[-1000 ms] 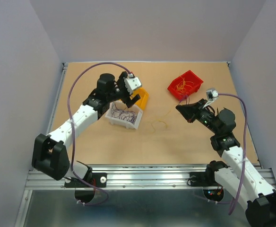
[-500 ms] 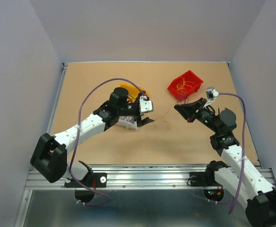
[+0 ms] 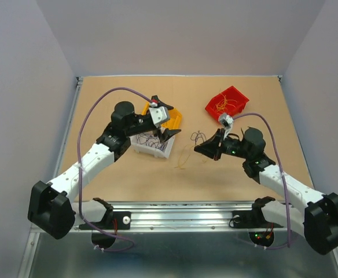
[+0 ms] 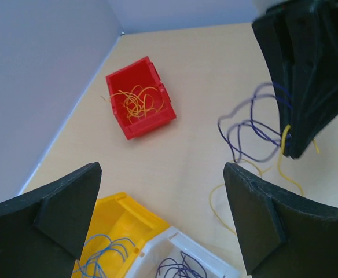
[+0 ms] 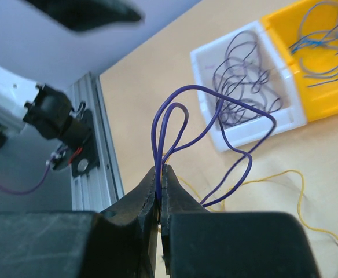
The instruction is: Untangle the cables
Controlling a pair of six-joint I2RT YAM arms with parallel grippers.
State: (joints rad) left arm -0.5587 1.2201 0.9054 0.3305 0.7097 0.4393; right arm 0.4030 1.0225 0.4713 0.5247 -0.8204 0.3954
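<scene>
you're pinching the purple wire (image 5: 227, 101) with the right gripper (image 5: 160, 171), left gripper (image 4: 160, 174) gaping empty; pulling risks dragging the yellow strand (image 5: 285, 172) tighter.

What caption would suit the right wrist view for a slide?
Right gripper shut on looping purple wires; white bin and yellow bin beyond.

Matt tan wood-look board, smooth, for the tabletop (image 3: 128, 174); red bin (image 4: 149, 124), yellow bin (image 5: 325, 98), white bin (image 5: 250, 130): moulded plastic w/ slight sheen; cables (image 5: 215, 95): thin, smooth glossy plastic coating; right gripper (image 5: 159, 174): matt black plastic, fine layered ridges; rail (image 3: 186, 211): bare brushed metal, grooved; walls (image 3: 18, 87): flat matt
</scene>
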